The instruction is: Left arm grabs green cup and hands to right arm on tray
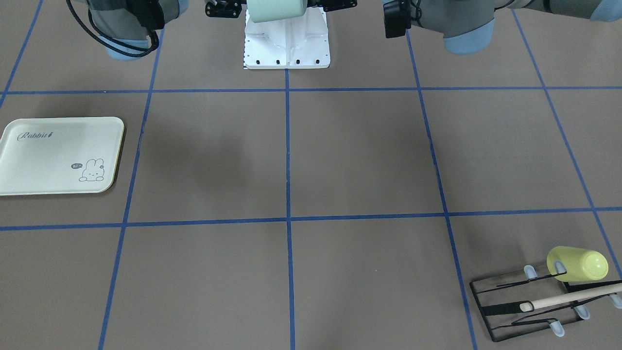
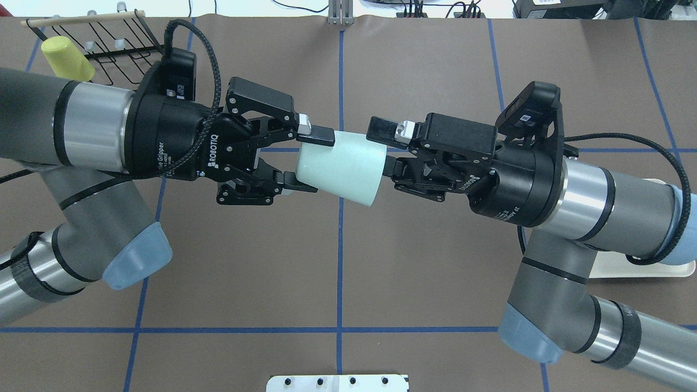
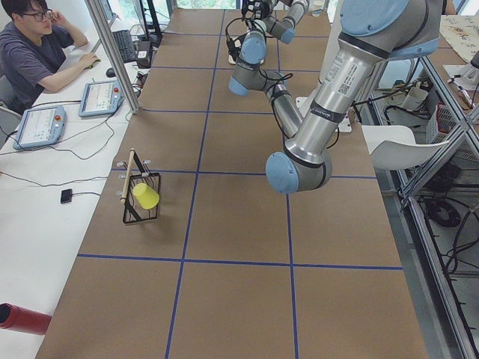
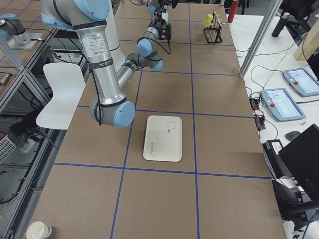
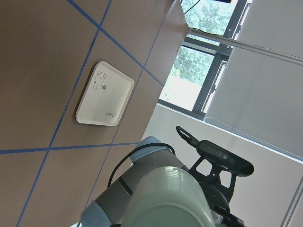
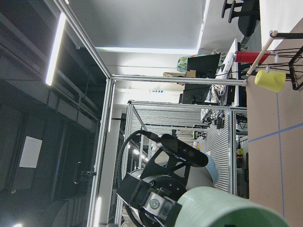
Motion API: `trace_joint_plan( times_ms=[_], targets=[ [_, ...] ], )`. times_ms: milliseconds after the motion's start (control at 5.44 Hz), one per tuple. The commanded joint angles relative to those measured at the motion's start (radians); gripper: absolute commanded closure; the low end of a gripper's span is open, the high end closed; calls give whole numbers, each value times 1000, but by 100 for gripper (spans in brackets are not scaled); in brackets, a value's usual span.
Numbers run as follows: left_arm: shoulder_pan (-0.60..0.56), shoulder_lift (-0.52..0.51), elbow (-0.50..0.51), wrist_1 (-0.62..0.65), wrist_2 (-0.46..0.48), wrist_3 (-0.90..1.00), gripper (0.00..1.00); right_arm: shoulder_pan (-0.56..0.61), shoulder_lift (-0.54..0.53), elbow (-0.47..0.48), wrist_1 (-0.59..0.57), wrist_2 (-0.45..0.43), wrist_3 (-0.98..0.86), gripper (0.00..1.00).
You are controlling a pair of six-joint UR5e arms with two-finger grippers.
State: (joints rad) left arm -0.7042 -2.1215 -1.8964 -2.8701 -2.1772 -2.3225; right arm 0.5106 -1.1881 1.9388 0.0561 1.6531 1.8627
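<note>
My left gripper [image 2: 317, 163] is shut on the narrow base end of the pale mint-green cup [image 2: 343, 166] and holds it sideways, high above the table's middle. My right gripper [image 2: 382, 147] is open at the cup's wide mouth: one finger lies over the outside of the rim, the other reaches into the mouth. The cup also shows at the top of the front view [image 1: 277, 9], in the left wrist view [image 5: 168, 198] and in the right wrist view [image 6: 227, 208]. The cream Rabbit tray [image 1: 29, 165] lies flat on the table on my right side, with nothing on it [image 4: 162, 134].
A black wire rack [image 1: 510, 311] with a wooden dowel stands at the far corner on my left, with a yellow-green cup [image 1: 578, 265] on one of its prongs. An operator [image 3: 34, 45] sits at a desk beyond the table's far edge.
</note>
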Motion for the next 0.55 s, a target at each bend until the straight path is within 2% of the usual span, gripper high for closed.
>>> trace_joint_plan(
  times_ms=[0, 368],
  targets=[
    [0, 0, -1, 0, -1, 0, 100, -1, 7, 16, -51, 34, 0, 37],
    [0, 0, -1, 0, 0, 0, 100, -1, 7, 16, -51, 37, 0, 56]
  ],
)
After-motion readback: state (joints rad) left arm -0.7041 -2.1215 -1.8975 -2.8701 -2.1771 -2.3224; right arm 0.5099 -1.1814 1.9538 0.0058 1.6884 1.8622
